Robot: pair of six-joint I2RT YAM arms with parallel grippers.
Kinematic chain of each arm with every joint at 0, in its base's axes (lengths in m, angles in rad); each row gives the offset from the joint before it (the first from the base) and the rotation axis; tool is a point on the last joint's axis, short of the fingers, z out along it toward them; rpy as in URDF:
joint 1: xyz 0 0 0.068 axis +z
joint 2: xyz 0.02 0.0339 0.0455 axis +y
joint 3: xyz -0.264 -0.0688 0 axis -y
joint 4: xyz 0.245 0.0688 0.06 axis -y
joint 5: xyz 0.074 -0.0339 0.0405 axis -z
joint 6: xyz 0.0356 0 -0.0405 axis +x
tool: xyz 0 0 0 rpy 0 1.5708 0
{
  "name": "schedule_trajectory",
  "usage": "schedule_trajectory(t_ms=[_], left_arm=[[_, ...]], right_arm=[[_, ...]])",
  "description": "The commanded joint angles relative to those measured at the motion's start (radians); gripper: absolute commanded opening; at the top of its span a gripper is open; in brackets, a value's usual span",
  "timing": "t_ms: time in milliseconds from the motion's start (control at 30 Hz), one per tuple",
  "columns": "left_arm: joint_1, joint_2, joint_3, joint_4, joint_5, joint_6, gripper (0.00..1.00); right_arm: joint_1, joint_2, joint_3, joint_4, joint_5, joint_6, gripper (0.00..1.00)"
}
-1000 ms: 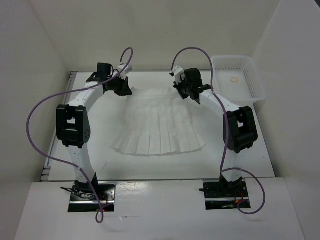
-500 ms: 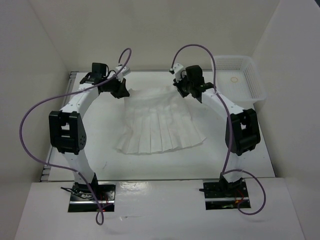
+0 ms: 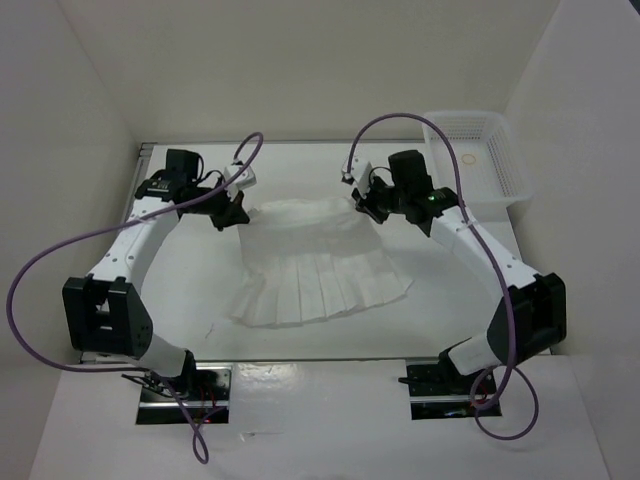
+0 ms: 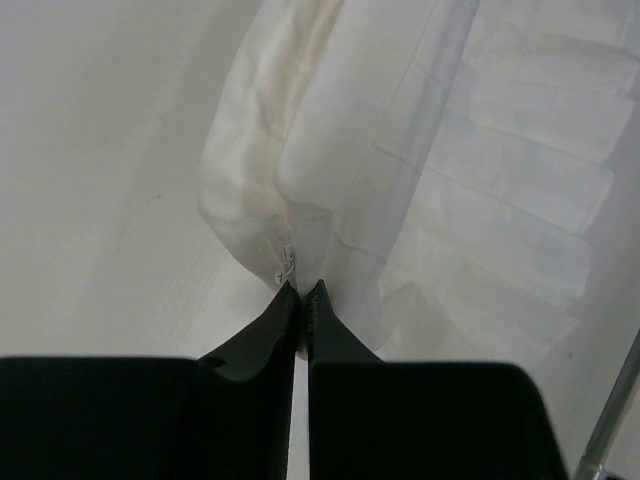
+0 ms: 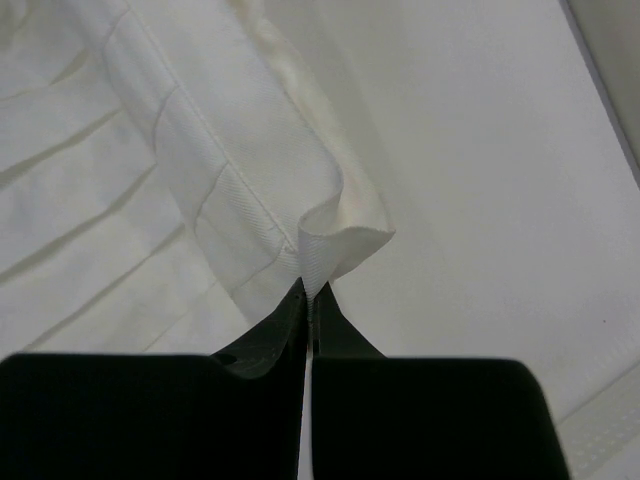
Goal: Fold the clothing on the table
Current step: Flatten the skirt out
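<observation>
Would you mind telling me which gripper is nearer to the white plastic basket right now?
Right. The right gripper pinches the skirt at the waistband corner on the side of the basket; the left gripper pinches the opposite corner, farther away across the skirt.

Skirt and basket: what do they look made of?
The skirt: thin woven cloth, perhaps cotton or a polyester blend, matte white. It holds pressed pleats, and the wrist views show a fine weave and stitched seams at the waistband. The basket: moulded plastic by the look, white with a slight sheen, its walls a regular grid of small holes.
</observation>
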State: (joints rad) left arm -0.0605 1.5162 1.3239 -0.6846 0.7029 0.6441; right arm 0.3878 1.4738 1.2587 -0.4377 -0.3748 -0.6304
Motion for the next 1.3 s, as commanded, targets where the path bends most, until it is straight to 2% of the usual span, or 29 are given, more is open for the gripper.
schedule_trajectory(t_ms=[0, 200, 400, 500, 633, 733, 833, 867, 1033, 1267], left_arm=[[0.028, -0.072, -0.064, -0.151, -0.089, 0.176, 0.07], [0.008, -0.154, -0.118, -0.298, -0.111, 0.324, 0.12], [-0.001, -0.231, -0.141, -0.424, -0.129, 0.408, 0.14], [-0.010, -0.272, -0.160, -0.409, -0.143, 0.391, 0.14], [-0.010, -0.292, -0.204, -0.296, -0.166, 0.312, 0.14], [-0.010, -0.234, -0.187, -0.205, -0.166, 0.263, 0.12], [-0.010, -0.105, -0.155, -0.149, -0.129, 0.191, 0.11], [-0.010, -0.020, -0.137, -0.135, -0.129, 0.171, 0.11], [-0.010, 0.272, 0.051, -0.106, -0.094, 0.060, 0.11], [-0.010, 0.440, 0.268, -0.046, -0.117, -0.075, 0.11]], right_arm=[[-0.006, -0.105, -0.064, -0.154, 0.082, -0.144, 0.01], [0.037, -0.164, -0.117, -0.291, 0.100, -0.219, 0.01], [0.120, -0.211, -0.183, -0.349, 0.149, -0.244, 0.02], [0.141, -0.234, -0.193, -0.339, 0.169, -0.226, 0.00], [0.141, -0.218, -0.211, -0.240, 0.214, -0.189, 0.00], [0.141, -0.143, -0.211, -0.159, 0.252, -0.134, 0.00], [0.131, -0.052, -0.177, -0.076, 0.270, -0.089, 0.00], [0.117, -0.031, -0.177, -0.056, 0.270, -0.078, 0.00], [0.065, 0.115, -0.076, 0.043, 0.307, -0.020, 0.00], [-0.020, 0.334, 0.109, 0.103, 0.375, 0.021, 0.00]])
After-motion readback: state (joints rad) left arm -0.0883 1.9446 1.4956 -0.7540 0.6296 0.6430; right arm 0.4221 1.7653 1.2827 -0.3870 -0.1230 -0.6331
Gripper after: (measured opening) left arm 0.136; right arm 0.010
